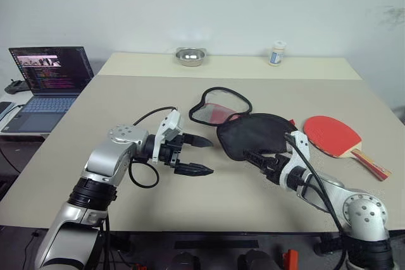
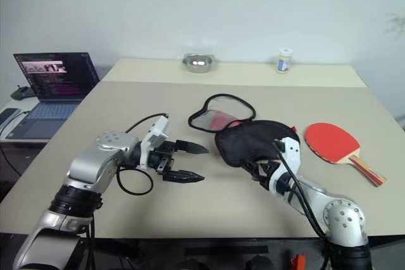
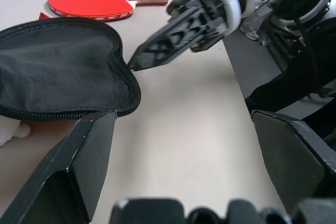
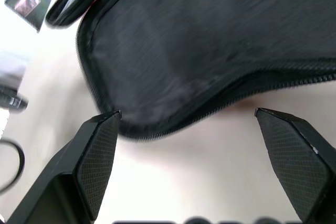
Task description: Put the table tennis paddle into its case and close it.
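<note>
Nearest the camera, the right gripper [image 1: 261, 159] is held with jaws spread, empty, at the near edge of the case [image 1: 256, 134], seemingly so the soft black fabric flap can be pinched. Beside it, the left gripper [image 1: 197, 155] is held open too, grasping nothing. 1 zipped flap is folded back, exposing red lining. The table tennis paddle [image 1: 338, 138], rigid with smooth red rubber, is left flat on the table [image 1: 126, 99] just right of the case.

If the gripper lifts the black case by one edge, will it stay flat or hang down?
Probably hang down: the case is soft fabric, its open flap already curling. It looks light. The woven cloth should not slip easily.
</note>
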